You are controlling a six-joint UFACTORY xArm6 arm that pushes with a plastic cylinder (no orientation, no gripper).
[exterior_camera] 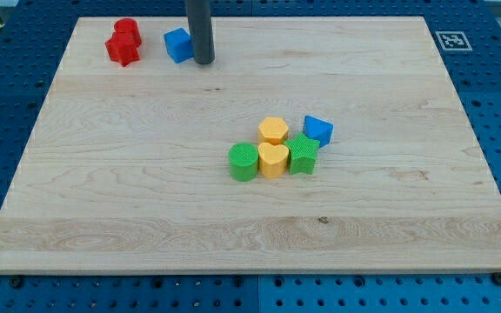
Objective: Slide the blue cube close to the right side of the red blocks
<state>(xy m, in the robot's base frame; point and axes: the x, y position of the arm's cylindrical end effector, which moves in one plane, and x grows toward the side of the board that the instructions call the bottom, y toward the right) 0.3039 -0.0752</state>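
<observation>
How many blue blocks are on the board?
2. The blue cube is near the view's top left, just left of my tip. The other blue block sits mid-board, right of the yellow ones. None looks hidden.

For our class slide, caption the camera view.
My tip rests beside the blue cube, right of the red blocks.

No readable text; only a black-and-white square marker just right of the board, near its top-right corner

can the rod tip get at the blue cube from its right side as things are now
Probably yes. My tip already sits right beside the blue cube on the view's right, with nothing between them. The red blocks lie apart on the cube's far side, so a leftward push looks unobstructed.
</observation>
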